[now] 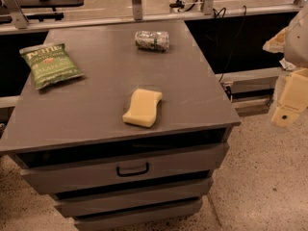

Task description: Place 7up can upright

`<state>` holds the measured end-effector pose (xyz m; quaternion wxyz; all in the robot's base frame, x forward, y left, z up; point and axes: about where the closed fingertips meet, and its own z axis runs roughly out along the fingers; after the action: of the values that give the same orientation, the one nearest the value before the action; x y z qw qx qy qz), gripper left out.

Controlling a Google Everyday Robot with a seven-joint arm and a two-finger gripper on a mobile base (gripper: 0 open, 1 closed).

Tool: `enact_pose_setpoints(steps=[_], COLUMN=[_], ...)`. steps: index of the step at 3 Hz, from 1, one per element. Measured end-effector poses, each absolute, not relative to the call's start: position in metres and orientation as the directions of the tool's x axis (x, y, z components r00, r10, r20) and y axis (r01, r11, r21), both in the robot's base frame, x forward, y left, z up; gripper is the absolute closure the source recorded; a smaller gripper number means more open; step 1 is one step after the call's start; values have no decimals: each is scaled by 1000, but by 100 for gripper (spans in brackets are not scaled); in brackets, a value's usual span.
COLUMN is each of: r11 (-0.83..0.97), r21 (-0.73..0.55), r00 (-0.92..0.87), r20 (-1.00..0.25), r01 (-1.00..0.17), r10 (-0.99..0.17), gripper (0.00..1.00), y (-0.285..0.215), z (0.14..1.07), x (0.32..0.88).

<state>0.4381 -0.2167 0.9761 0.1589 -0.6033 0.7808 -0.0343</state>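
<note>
7up can [152, 40] is lying on its side near the drawer cabinet's [96, 95] far edge, axis running left-right, well left of the gripper [288, 105], which is hanging beside the cabinet, spread wide open.

The 7up can [151, 40] is laid on its side at the far middle of the cabinet top [96, 95]. The chip bag [50, 64] is placed at the far left, and the sponge [142, 108] near the front edge. The gripper [285, 110] is held off the right side, well apart from everything.
</note>
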Motion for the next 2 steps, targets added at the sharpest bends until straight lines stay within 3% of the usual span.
enact_pose_setpoints(steps=[2], r11=[272], r21=[-285], r00=[-184], r20=[-299], r01=[-919], r10=[-936], gripper=[0], y=[-206], z=[980], x=[462])
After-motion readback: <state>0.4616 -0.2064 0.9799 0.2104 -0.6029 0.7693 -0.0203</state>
